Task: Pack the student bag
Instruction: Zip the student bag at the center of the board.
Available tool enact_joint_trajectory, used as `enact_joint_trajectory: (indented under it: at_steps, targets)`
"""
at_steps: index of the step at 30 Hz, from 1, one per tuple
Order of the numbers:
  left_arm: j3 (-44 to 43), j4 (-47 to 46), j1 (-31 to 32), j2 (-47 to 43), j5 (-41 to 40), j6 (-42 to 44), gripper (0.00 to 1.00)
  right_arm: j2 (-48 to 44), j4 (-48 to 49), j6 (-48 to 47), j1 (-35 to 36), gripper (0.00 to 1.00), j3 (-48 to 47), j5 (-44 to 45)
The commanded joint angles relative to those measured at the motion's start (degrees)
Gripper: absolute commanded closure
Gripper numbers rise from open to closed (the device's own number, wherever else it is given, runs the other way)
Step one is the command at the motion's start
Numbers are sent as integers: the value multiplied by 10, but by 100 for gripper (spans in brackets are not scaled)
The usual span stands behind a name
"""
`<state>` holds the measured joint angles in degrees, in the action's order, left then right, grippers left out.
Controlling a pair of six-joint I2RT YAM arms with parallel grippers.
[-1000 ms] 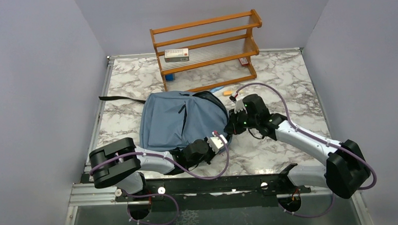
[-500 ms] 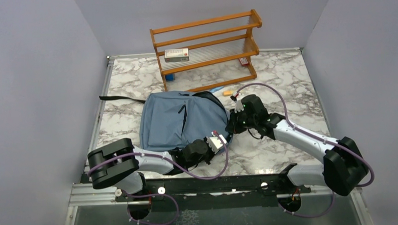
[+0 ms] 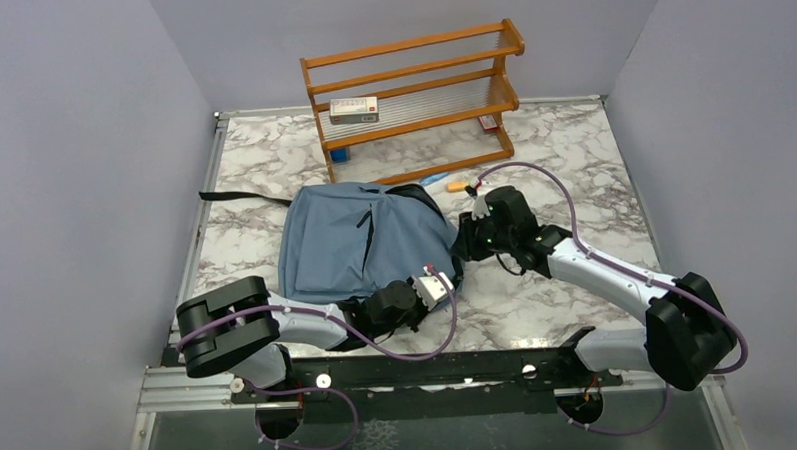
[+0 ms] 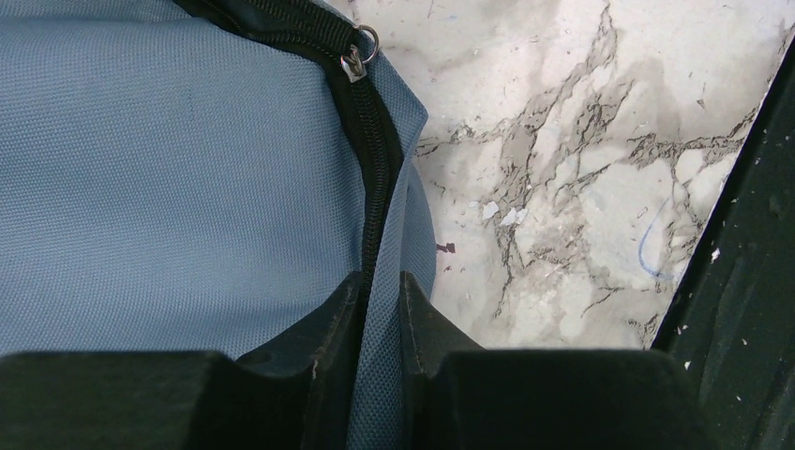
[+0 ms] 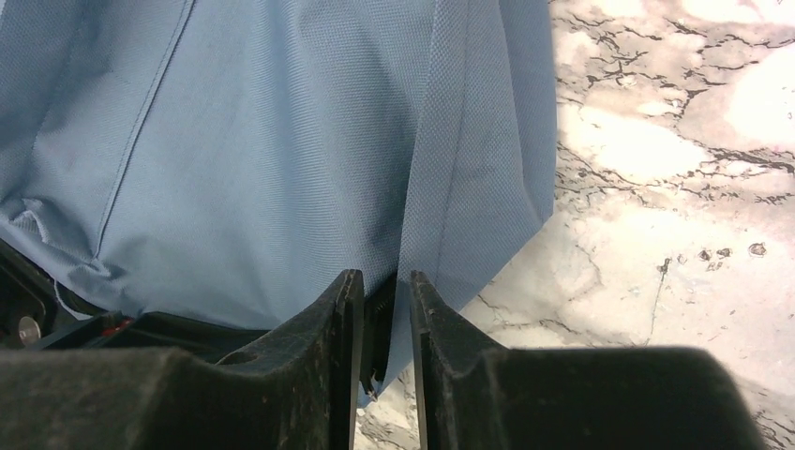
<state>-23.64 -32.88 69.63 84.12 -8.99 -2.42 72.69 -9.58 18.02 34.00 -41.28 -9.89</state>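
Backpack (image 4: 169, 169) edge between left fingers (image 4: 328, 323)

No text can be read anywhere. The one printed thing is a small white box (image 3: 354, 109) with a red band, on the wooden rack (image 3: 430, 102) at the back of the worktop (image 3: 572, 149), well beyond both pairs of jaws; its lettering is too small to make out. Right of the left jaws, a faint blue curved line (image 4: 644, 255) marks the worktop, forming no letter.
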Motion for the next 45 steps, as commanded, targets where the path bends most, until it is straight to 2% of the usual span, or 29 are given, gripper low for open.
enact_joint_trajectory:
  at_steps: [1,19,27,41,45]
  targets:
    - [12,45,8,10,30,-7,80,6,20,-2,-3,70,2,-9]
    - [10,45,8,17,33,-5,80,31,-12,-29,-3,71,-6,-68]
    - [4,45,8,27,40,-7,80,2,-32,-25,-3,73,5,-61]
    - [6,46,8,26,42,-8,80,9,-12,-14,-3,75,30,-70]
    - [4,46,8,30,42,-7,80,10,-9,-14,-2,81,32,-72]
